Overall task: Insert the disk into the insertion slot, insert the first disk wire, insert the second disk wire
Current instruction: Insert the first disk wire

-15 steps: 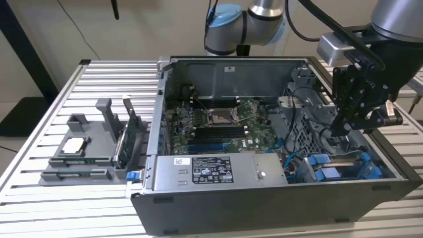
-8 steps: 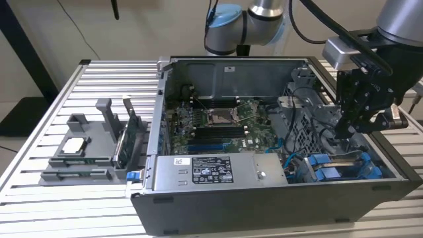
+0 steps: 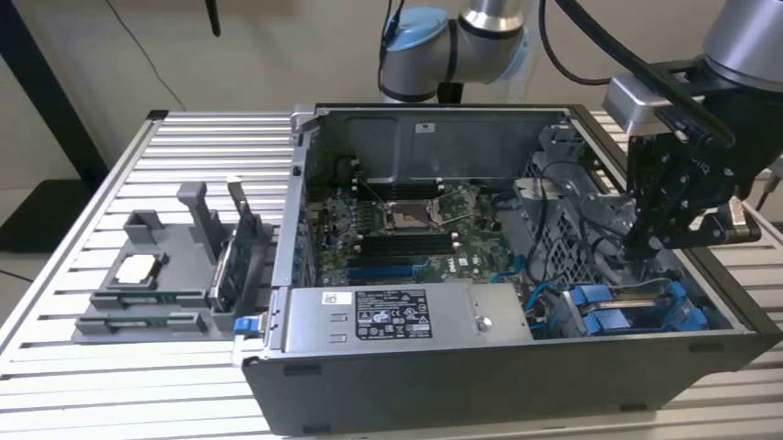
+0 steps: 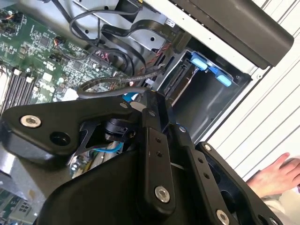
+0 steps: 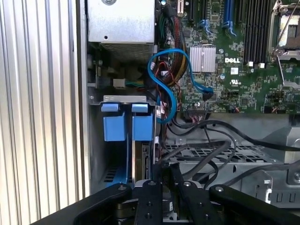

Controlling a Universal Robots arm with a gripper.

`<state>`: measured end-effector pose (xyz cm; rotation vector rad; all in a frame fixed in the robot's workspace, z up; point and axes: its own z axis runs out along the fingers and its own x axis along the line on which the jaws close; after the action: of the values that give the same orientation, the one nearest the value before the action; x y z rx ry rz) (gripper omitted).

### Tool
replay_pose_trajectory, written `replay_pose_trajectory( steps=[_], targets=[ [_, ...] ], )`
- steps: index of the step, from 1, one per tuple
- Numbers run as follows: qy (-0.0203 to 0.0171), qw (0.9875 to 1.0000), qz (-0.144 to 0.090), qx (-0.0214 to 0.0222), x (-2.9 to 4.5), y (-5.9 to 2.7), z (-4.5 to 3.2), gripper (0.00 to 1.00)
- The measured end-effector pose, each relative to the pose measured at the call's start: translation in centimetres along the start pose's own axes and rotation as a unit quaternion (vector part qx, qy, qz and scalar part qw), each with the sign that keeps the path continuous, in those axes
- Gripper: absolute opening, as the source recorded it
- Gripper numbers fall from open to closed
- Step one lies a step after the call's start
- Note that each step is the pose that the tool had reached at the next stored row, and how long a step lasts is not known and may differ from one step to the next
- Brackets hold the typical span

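The insertion slot (image 5: 108, 157) is a dark metal bay with blue tabs (image 5: 128, 126) at the case's front corner, at the exterior view's right (image 3: 630, 310). The disk (image 5: 139, 161) sits edge-on inside it, behind the right-hand blue tab. My gripper (image 3: 639, 246) reaches down into the case just behind the bay. In both wrist views its black fingers (image 4: 152, 110) stand close together, and a black disk wire (image 4: 110, 90) ends at their tips. A blue wire (image 5: 165, 75) loops between the board and the bay. My gripper (image 5: 165, 177) hangs over the disk's rear end.
The power supply (image 3: 404, 313) lies along the case front. Several loose black cables (image 5: 206, 140) cross the metal cage beside my fingers. The green motherboard (image 3: 416, 229) lies on the case floor. A grey parts tray (image 3: 159, 275) stands at the exterior view's left. A person's hand (image 4: 276, 176) rests outside the case.
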<state>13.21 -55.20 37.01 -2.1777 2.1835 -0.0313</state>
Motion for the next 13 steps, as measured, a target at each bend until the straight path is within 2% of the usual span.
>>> replay_pose_trajectory(
  steps=[6,13],
  targets=[
    [0.0001,1.0000,0.001,-0.0054,0.22,-0.62,0.25,0.19],
    [0.0002,0.9999,0.005,-0.0111,0.58,-0.95,0.69,0.19]
  ],
)
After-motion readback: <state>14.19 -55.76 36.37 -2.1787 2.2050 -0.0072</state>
